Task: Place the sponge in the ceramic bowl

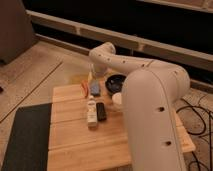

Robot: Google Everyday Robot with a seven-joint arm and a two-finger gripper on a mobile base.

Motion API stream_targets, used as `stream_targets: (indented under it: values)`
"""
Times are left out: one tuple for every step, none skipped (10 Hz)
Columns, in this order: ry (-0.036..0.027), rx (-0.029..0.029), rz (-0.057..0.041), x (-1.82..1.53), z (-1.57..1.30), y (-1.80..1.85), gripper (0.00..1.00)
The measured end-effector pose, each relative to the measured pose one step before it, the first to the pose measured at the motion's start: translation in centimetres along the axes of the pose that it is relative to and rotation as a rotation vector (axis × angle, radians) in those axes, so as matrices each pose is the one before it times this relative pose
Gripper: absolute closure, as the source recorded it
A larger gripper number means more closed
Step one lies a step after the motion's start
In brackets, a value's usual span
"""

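Camera view: a pale slatted wooden desk [75, 145] stands on a speckled floor before a dark wall. The sponge [95, 89], a soft blue-grey block with rounded corners, lies flat just left of the glossy black ceramic bowl [116, 81], not in it. The end effector [92, 75] hangs just above the sponge at upper centre, fingers apart and empty. This looks like the reach for the grasp. The next move calls for a straight descent astride the sponge and a gentle squeeze.

Sponge [95, 89]: small blue-grey block w/ rounded corners, lies flat on the wood table [75, 145], approx. centre of frame, a bit upper-left. Gripper [92, 76] is directly above it, jaws apart. Ceramic bowl [115, 81]: round, glossy black, upright, just right of sponge, not touching it.
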Motion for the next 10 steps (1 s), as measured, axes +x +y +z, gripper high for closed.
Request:
stream_targets:
  values:
    - [0.00648, 0.00735, -0.00503, -0.305, 0.591, -0.568, 0.35]
    - [-0.0004, 0.00791, -0.00938, -0.64, 0.507, -0.601, 0.35]
    - [-0.00115, 0.00516, -0.02094, -0.754, 0.662, -0.287, 0.35]
    - [-0.0017, -0.002, -0.02657, -0.646, 0.623, 0.25, 0.35]
    - [-0.00293, -0.00879, -0.03263, -0.714, 0.72, 0.652, 0.35]
    - [-0.00114, -0.01377, -0.0341, -0.533, 0.797, 0.599, 0.35]
    - [-0.00048, -0.01203, -0.03065, -0.272, 0.628, 0.492, 0.35]
    - [-0.00538, -0.00906, -0.03455, -0.301, 0.637, 0.508, 0.35]
    - [-0.01872, -0.0018, -0.03587, -0.471, 0.427, 0.22, 0.35]
    - [-0.00626, 0.00778, -0.02662, -0.091, 0.204, -0.088, 0.35]
